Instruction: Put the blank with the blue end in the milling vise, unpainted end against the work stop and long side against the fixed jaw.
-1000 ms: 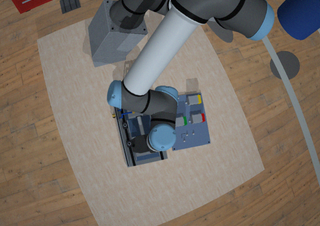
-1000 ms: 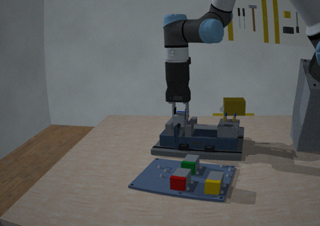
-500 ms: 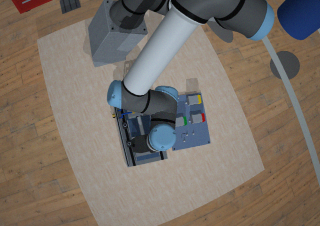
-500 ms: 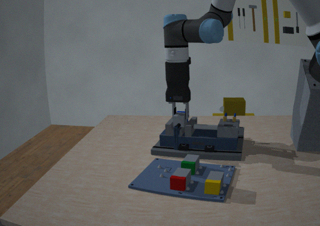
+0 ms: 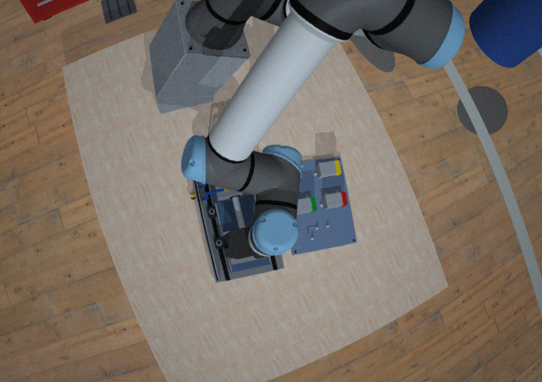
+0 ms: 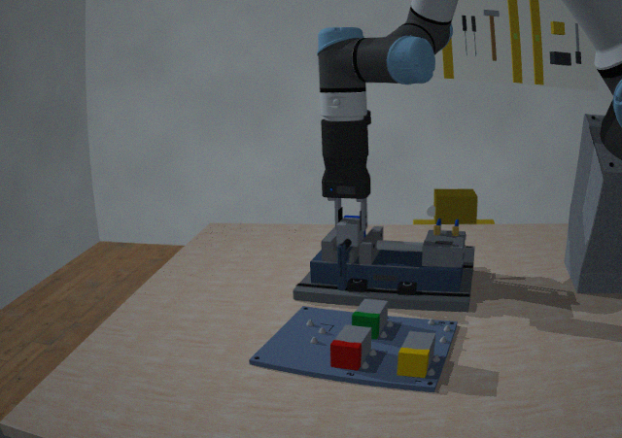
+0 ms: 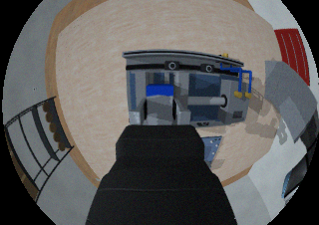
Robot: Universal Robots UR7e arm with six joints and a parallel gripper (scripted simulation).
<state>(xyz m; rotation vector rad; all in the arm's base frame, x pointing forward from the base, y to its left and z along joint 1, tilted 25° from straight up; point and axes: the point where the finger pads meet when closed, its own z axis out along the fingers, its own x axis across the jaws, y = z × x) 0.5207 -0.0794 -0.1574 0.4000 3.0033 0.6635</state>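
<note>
The blank with the blue end (image 6: 350,231) (image 7: 159,91) is lying flat between the fingers of my gripper (image 6: 350,222) (image 7: 159,105), which is shut on it. It is between the jaws of the vise (image 5: 223,216) (image 6: 387,274) (image 7: 201,86), its top above them. The blue end points away from the work stop (image 6: 346,244); the unpainted end faces it. The fixed jaw (image 6: 328,248) (image 7: 135,116) is on one side, the moving jaw (image 6: 368,250) (image 7: 183,116) on the other. Contact with the bars, fixed jaw and stop cannot be told. In the top view the arm hides the blank.
The blue plate (image 5: 339,233) (image 6: 284,348) (image 7: 215,143) beside the vise bears the green (image 5: 306,205) (image 6: 376,313), red (image 5: 334,200) (image 6: 354,340) and yellow (image 5: 328,168) (image 6: 417,343) blanks, apart, with small pegs around. Blue hoses (image 7: 241,75) rise at the vise's far end.
</note>
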